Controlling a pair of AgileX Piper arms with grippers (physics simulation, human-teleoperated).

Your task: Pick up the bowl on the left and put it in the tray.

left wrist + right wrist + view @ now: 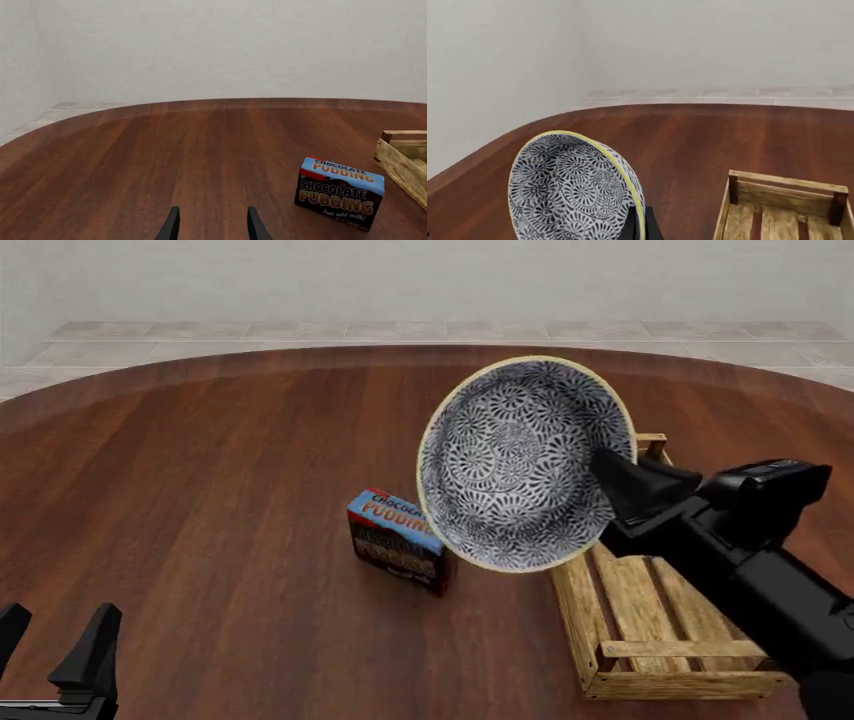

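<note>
Front view gives you what neither wrist camera does: your right gripper (pixel 617 472) clamped on the rim of the bowl (pixel 521 465), which hangs tipped on edge at frame centre, by the far-left end of the tray (pixel 667 640). Right wrist view shows much of the bowl's inside, its edge pinched low in frame. Left wrist view alone lets you read the box (pixel 340 192): "CHOCOLATE PUDDING", "Just add milk!". Your left gripper (pixel 54 640) sits spread and empty at lower left.
</note>
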